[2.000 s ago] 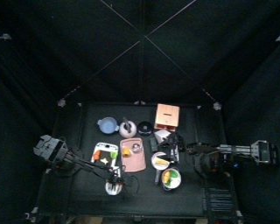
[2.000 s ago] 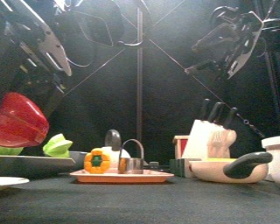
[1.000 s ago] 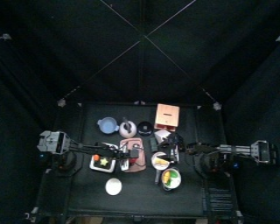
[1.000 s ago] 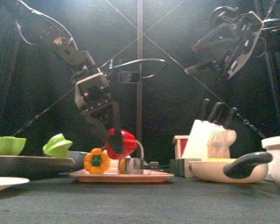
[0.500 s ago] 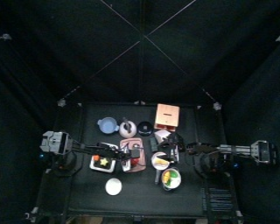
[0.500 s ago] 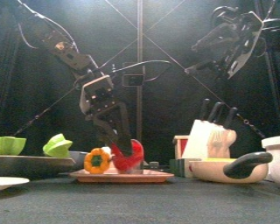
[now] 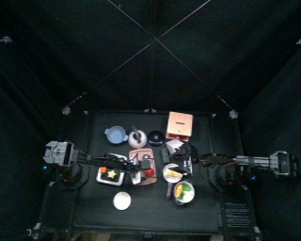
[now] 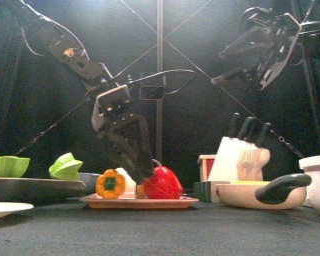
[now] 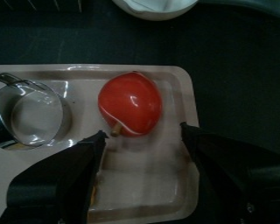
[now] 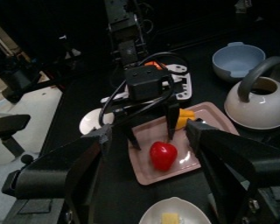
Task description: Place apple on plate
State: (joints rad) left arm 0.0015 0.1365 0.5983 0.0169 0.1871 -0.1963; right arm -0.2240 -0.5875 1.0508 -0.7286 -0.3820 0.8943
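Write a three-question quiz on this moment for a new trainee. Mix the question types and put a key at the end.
1. True or false: the red apple lies on the pink tray.
2. Which pincer is above the apple? A) the left pincer B) the right pincer
3. Fill in: in the front view, the fruit beside the apple on the tray is an orange ____.

Key: 1 true. 2 A; its jaws stand open on either side of the apple, and the right arm hangs raised at the right. 3 pepper.
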